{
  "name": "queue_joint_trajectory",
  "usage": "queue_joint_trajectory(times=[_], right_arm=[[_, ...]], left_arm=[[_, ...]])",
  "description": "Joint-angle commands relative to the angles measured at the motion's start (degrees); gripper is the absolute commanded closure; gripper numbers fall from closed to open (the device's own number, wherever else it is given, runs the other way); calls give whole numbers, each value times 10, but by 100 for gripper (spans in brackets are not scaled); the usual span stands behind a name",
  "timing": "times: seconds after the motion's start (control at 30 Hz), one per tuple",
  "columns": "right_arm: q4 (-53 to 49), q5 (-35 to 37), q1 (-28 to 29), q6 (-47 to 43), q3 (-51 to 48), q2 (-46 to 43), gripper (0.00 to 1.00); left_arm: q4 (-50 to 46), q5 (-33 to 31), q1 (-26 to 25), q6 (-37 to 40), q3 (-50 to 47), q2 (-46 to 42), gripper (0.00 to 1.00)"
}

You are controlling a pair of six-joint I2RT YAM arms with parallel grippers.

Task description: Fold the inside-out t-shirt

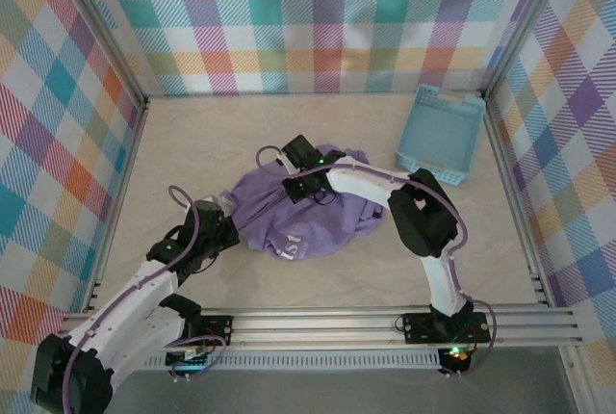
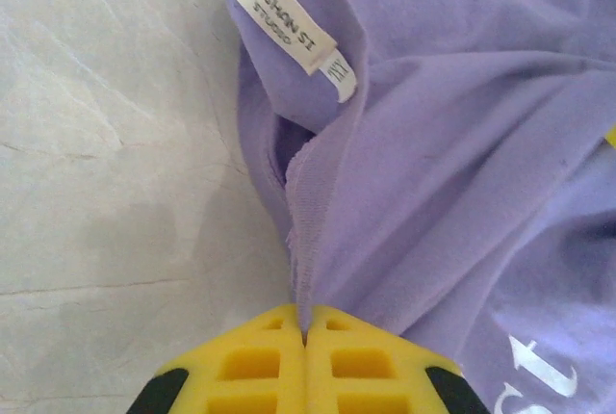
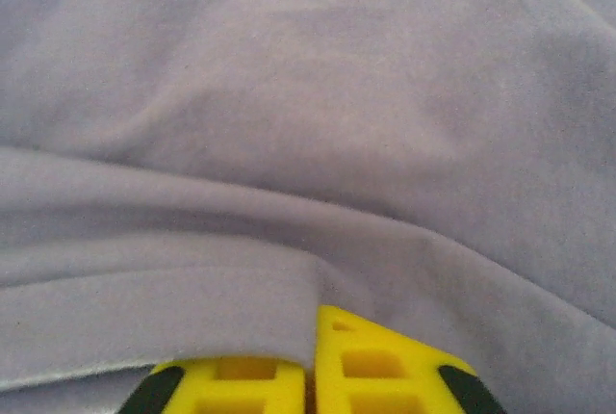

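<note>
While the t-shirt lies crumpled in the middle of the table, its neck label exposed and no fold made, we judge the task barely begun, our left gripper clenched on the collar edge and our right gripper pinching a fabric ridge.

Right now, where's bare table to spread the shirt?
Bare table between the t-shirt and the back wall, left of the basket; also a strip between t-shirt and near rail. Crowded mid-table: left pincer and right pincer both shut on the t-shirt.
</note>
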Motion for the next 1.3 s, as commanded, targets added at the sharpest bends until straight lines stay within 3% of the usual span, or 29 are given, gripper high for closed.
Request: queue_joint_trajectory(times=[0.0,0.33,0.37,0.43,0.67,0.87,1.07,1.27], right_arm=[[19,-30,-11,0,-39,-65,97],[15,-114,29,66,-140,-153,100],[11,-113,36,71,-145,-156,99],[1,-101,46,81,-156,-161,86],[-1,-38,16,57,-149,-151,63],[-4,-72,12,32,-117,-121,56],[-14,-86,13,25,-102,-101,62],[-4,-56,33,18,-129,-133,50]], left_arm=[[-50,-54,8,10,39,35,100],[-80,-56,44,49,164,221,100],[-86,-56,44,53,175,235,99],[-97,-61,44,60,193,254,96],[-99,-54,44,70,191,248,96],[-91,-47,44,67,169,223,97],[-85,-46,44,70,165,221,97],[-87,-53,44,70,170,236,97]])
